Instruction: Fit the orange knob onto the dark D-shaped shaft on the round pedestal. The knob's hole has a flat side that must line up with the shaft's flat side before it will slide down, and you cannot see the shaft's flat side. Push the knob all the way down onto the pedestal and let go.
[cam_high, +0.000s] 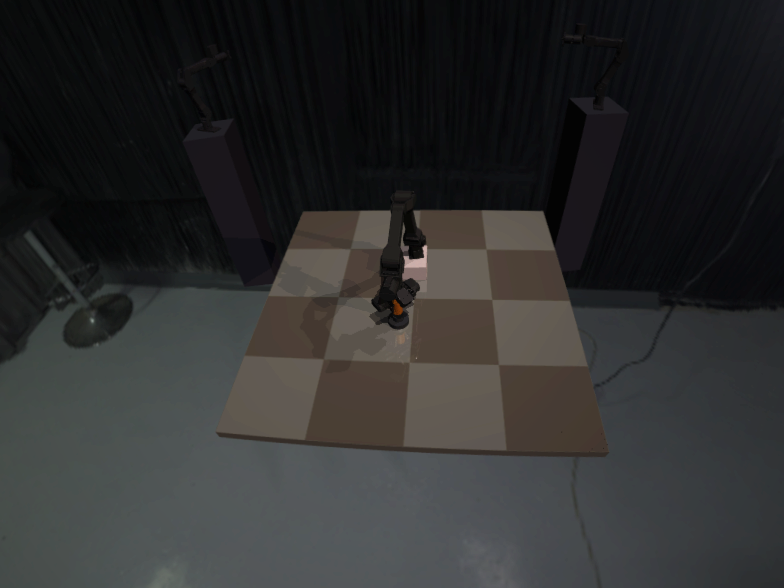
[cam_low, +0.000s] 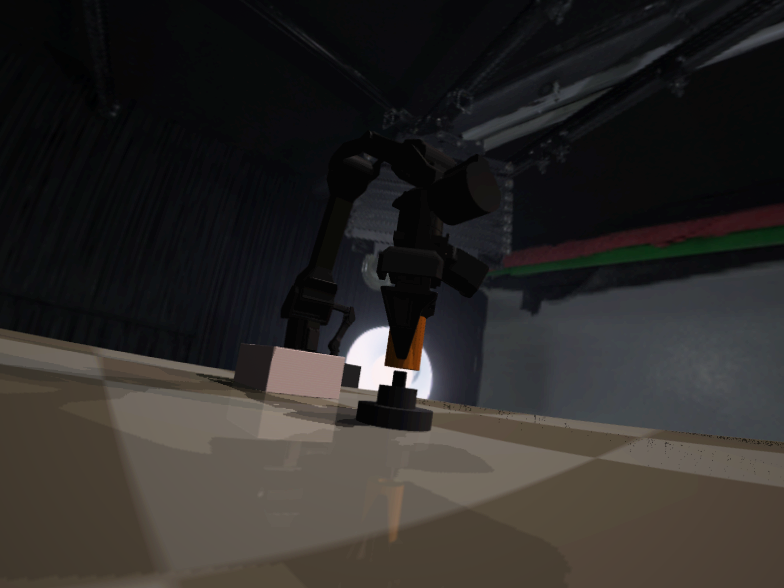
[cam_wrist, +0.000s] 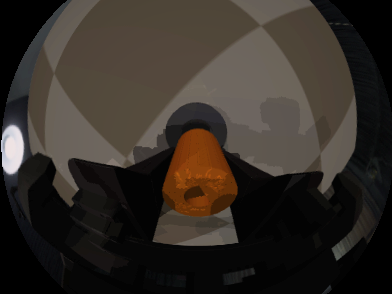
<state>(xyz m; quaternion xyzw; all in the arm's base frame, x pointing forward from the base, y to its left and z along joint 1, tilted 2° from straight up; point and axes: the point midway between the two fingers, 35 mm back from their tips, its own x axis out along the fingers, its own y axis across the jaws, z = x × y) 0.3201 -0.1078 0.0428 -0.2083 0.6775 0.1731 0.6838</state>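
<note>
While jaws (cam_high: 397, 306) (cam_low: 404, 354) stand part-open, clamping the orange knob (cam_high: 397, 308) (cam_low: 415, 348) (cam_wrist: 200, 155), its lower edge just above the shaft (cam_low: 398, 378)

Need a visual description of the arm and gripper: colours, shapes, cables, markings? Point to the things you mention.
Arm (cam_high: 392, 253) (cam_low: 334, 234): near-black, chunky joints, slimmer links. Gripper (cam_high: 397, 306) (cam_low: 404, 344) (cam_wrist: 198, 153): same dark finish, fingers tapering to narrow tips. No cables or markings discernible; too dark for finer detail.
</note>
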